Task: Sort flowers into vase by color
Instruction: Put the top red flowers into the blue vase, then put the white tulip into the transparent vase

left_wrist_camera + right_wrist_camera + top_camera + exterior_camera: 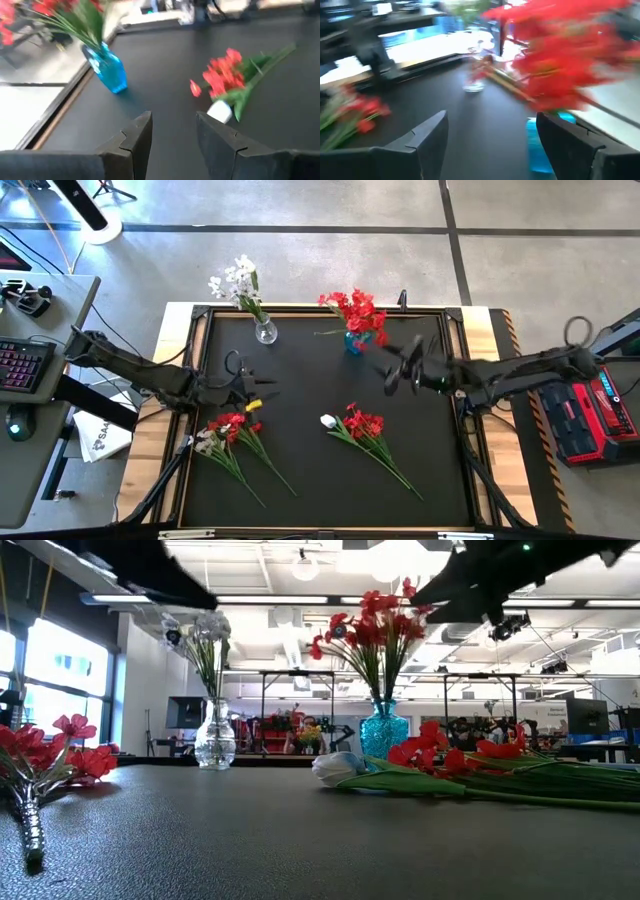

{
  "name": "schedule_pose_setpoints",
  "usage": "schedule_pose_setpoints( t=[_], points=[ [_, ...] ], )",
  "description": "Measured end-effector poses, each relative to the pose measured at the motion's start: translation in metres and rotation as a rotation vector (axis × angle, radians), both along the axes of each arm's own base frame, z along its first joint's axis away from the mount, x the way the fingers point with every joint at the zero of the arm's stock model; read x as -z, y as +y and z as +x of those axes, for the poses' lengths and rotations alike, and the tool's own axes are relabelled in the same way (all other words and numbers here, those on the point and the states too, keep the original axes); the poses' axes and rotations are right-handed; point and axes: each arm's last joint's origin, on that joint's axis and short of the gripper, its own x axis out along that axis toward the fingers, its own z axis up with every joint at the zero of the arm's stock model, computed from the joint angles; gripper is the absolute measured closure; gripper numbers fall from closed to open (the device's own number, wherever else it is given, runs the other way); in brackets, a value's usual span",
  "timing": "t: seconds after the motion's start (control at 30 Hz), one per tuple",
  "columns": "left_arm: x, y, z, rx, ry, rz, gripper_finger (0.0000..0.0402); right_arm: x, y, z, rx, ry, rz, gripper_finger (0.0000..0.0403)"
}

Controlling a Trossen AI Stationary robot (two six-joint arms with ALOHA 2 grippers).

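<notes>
From above, the blue vase (354,340) is standing at the back of the black worktop (310,440), holding red flowers (354,308). The clear vase (265,330) with white flowers (236,280) is sitting to its left. The right gripper (392,369) is hovering just beside the blue vase, fingers apart and holding nothing. The left gripper (258,388) is hanging farther from it, above a loose red bunch (230,428). Another red bunch (365,426) with a white bud (327,421) is lying in front of the blue vase.

From table height, the blue vase (384,730) is standing behind that bunch (450,760).

In the left wrist view, the left gripper (172,132) is showing its fingers apart and empty.

In the right wrist view, the right gripper (490,137) is open next to the blue vase (542,145).
</notes>
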Motion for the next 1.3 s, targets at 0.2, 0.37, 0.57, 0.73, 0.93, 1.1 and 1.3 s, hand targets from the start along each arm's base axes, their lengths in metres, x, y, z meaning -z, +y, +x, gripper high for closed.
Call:
schedule_pose_setpoints(
  t=[0.2,0.37,0.57,0.73,0.93,1.1,1.3],
  points=[
    [0.008,-0.011,-0.002,0.022,0.046,-0.023,0.0264,0.048,0.038,0.01,-0.181,-0.069,-0.021,0.0128],
    [0.005,-0.016,0.0,0.028,0.008,-0.065,0.0265,0.078,0.049,0.021,-0.228,-0.082,-0.07,0.0128],
    [-0.018,-0.016,0.003,-0.128,0.026,-0.216,0.0278,0.091,0.04,0.046,-0.266,-0.148,-0.136,0.0128],
    [-0.032,-0.021,0.018,-0.287,0.154,-0.359,0.0297,0.098,0.039,0.068,-0.331,-0.136,-0.133,0.0128],
    [-0.014,-0.032,0.043,-0.353,0.383,-0.293,0.0319,0.092,0.059,0.091,-0.467,0.125,-0.006,0.0128],
    [0.023,-0.031,0.055,-0.345,0.536,-0.158,0.0325,0.079,0.084,0.102,-0.519,0.512,0.136,0.0128],
    [0.055,-0.021,0.069,-0.373,0.521,-0.034,0.0325,0.057,0.117,0.102,-0.625,0.751,0.425,0.0128]
  ],
)
